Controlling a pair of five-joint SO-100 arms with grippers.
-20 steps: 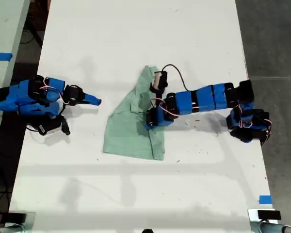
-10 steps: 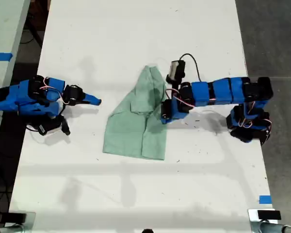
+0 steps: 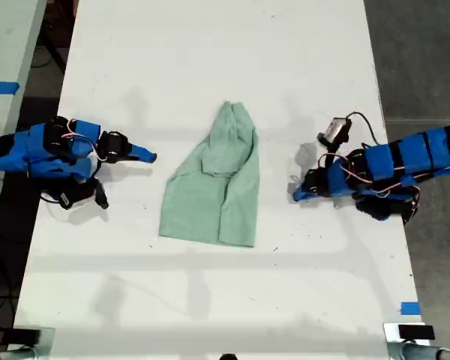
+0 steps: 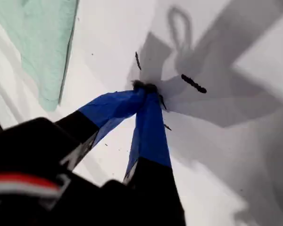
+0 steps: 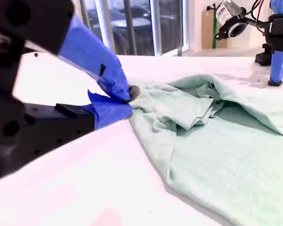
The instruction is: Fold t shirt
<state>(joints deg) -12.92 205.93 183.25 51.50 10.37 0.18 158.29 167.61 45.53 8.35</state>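
My first gripper rests tips-down on the table, jaws closed and empty, the t shirt well apart from it, so the cloth lies undisturbed; my second gripper, also closed and empty, waits near the shirt's other edge, presumably for the next fold.

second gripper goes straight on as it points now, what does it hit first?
The t shirt. My second gripper points toward the exterior view's right, with only bare table before the cloth's near edge.
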